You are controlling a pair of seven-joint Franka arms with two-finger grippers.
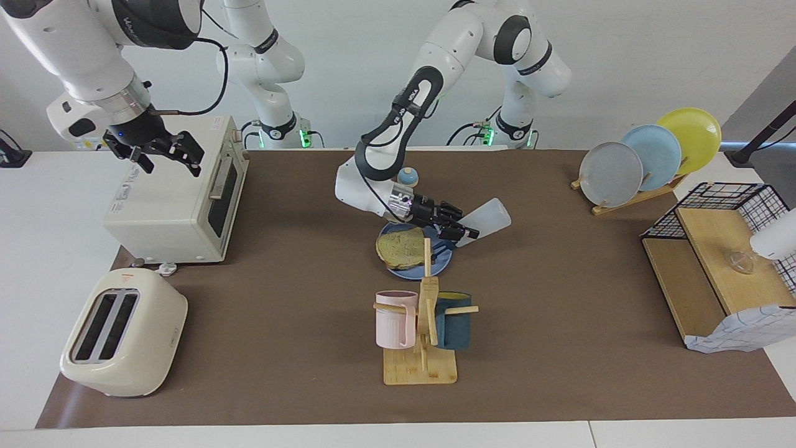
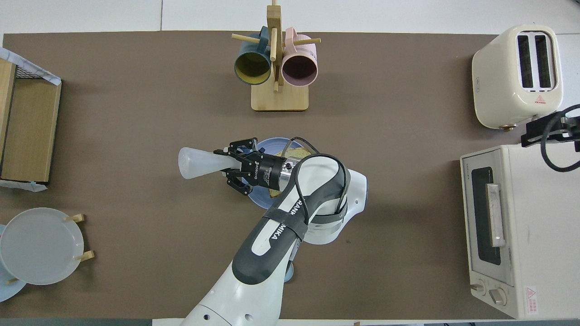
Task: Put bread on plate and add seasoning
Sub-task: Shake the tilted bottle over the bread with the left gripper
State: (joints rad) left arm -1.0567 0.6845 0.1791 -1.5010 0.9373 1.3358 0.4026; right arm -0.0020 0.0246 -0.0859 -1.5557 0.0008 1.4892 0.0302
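Note:
The bread (image 1: 401,246) lies flat on the blue plate (image 1: 413,267) at the middle of the mat. My left gripper (image 1: 459,231) hangs low over the plate's rim toward the left arm's end, shut on the seasoning (image 1: 490,216) near its neck. The bottle is tipped almost sideways, its wide base pointing away from the plate and its cap end hidden among the fingers. In the overhead view the left gripper (image 2: 229,164) and arm cover most of the bread (image 2: 297,152) and plate (image 2: 259,200), with the seasoning (image 2: 197,163) sticking out over the mat. My right gripper (image 1: 169,163) waits open over the toaster oven.
A toaster oven (image 1: 180,199) and a toaster (image 1: 124,333) stand at the right arm's end. The mug rack (image 1: 423,323) stands just farther from the robots than the plate. A small bell (image 1: 407,176) sits nearer to the robots. A rack of upright plates (image 1: 647,158) and a wire shelf (image 1: 715,261) stand at the left arm's end.

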